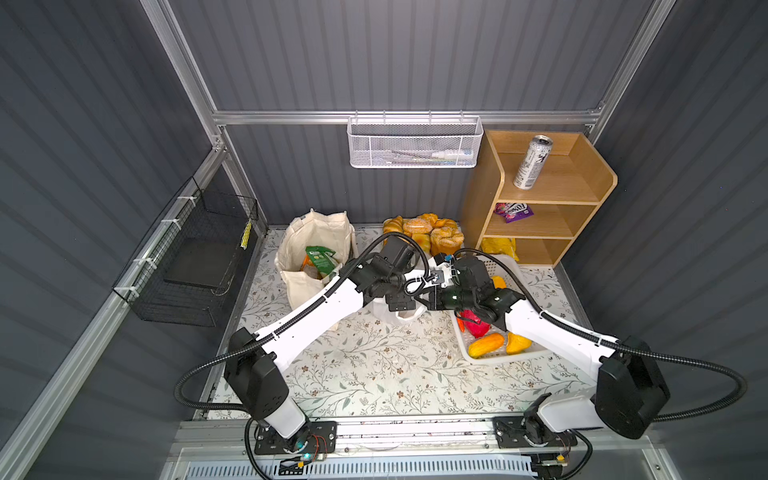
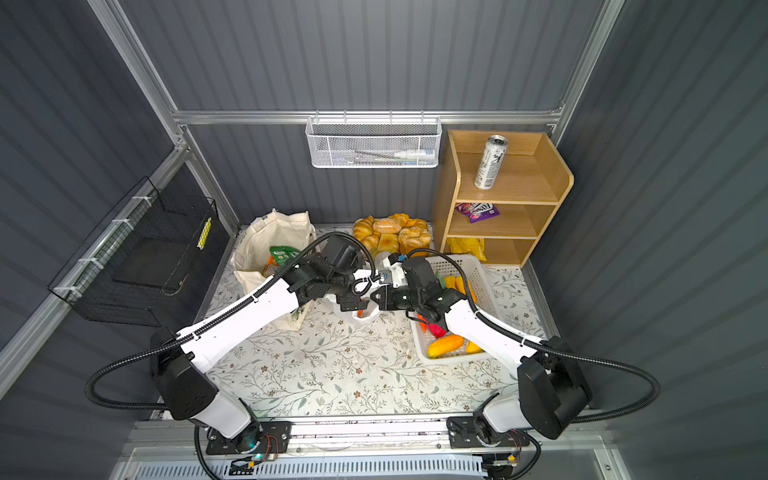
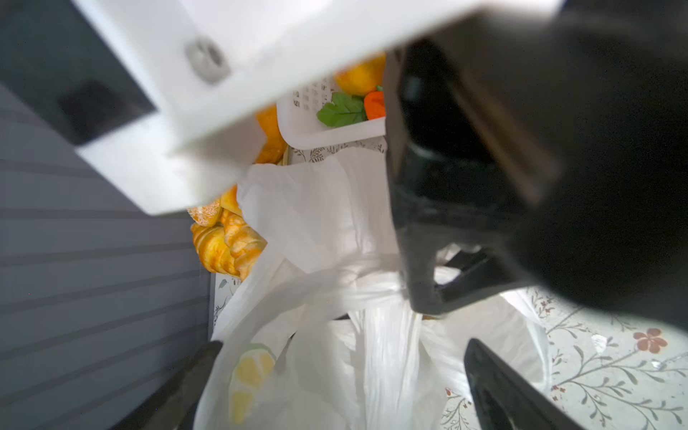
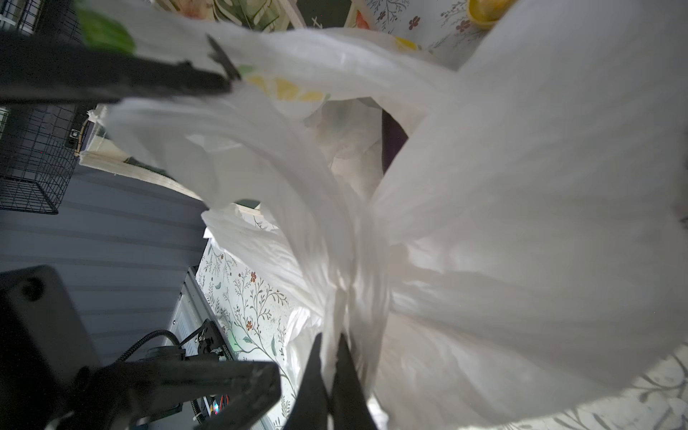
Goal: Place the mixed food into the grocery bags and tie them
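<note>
The plastic bag (image 1: 409, 314) appears in both top views only as a small white patch at the middle of the table (image 1: 374, 365), mostly covered by the two wrists. Its lemon-slice print (image 3: 253, 368) and crossed, twisted handles are shown by the wrist views alone.

In the right wrist view the right gripper (image 4: 330, 337) is seen pinched together on a gathered strand of the bag's plastic; this grip cannot be made out from above. In the left wrist view the left gripper (image 3: 344, 344) is seen with its fingers spread wide, one on each side of the bag, with nothing clamped between them. The right gripper's black tip is seen there at the twisted handles. A dark purple shape (image 4: 392, 141) is glimpsed inside the bag's mouth in the right wrist view only; what it is cannot be told.

The rest is given best from above. The canvas tote (image 1: 299, 249) stands open at the far left, with a green packet (image 1: 320, 256) inside. The drink can (image 1: 532, 163) stands upright on the top shelf of the wooden shelf unit (image 1: 590, 187) at the far right. A purple packet (image 1: 514, 211) lies on the middle shelf and a yellow packet (image 1: 500, 248) on the lowest. Bread rolls (image 1: 424, 232) lie at the far middle. The white basket (image 1: 498, 358) of toy produce is set to the right of the bag, under the right arm.
</note>
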You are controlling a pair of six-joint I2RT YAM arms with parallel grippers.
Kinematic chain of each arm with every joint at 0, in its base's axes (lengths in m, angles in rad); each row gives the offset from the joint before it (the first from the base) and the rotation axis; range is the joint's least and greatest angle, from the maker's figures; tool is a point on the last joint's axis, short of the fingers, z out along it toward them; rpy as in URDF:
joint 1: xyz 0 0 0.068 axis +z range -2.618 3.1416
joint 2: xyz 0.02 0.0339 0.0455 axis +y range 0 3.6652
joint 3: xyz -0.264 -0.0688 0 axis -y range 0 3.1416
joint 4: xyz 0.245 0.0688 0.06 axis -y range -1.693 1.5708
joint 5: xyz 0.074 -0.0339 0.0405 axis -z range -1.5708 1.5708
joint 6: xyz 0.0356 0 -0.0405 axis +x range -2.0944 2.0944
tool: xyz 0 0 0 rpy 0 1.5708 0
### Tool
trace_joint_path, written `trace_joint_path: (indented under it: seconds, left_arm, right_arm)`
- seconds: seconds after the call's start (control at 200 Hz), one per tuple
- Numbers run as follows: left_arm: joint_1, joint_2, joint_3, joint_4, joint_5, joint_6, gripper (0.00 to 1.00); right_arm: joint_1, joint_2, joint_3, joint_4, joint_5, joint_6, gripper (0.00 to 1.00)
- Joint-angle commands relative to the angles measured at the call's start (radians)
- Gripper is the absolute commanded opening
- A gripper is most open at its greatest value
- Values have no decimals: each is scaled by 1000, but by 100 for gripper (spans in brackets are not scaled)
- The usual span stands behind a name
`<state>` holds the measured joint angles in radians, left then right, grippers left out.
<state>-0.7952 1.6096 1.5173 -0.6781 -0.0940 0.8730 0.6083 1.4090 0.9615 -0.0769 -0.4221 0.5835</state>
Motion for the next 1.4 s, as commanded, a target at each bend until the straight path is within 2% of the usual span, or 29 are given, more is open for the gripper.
trace_joint_path:
  seconds: [0.0,0.305,0.57,0.615,0.655,0.705,0.755,0.826,1.126,1.391]
  left_arm:
    - [8,21,-32,33,5,54,100]
    - [8,42,-91,102,-48,95,99]
    - [10,53,-155,139,-93,62,75]
    - [8,57,-155,139,-96,57,65]
    - [8,62,-151,137,-103,52,45]
    - [10,64,-148,138,-103,45,31]
    - [10,64,-149,150,-109,35,10]
    - [10,68,-141,150,-109,27,0]
    - [19,25,-113,171,-71,-63,0]
    - [19,-55,-9,175,-7,-150,0]
  right_arm:
    - [-4,-14,-7,13,-15,3,0]
    - [-4,-13,-20,30,-15,14,0]
    - [-3,-25,-38,38,-24,22,0]
    - [-3,-29,-42,40,-25,25,0]
    - [-3,-31,-47,41,-26,29,0]
    - [-4,-34,-51,42,-27,30,0]
    - [-4,-37,-58,45,-29,34,0]
    - [-3,-39,-66,51,-32,39,0]
    - [-4,-30,-77,74,-50,59,0]
    - [-4,-4,-39,87,-64,66,0]
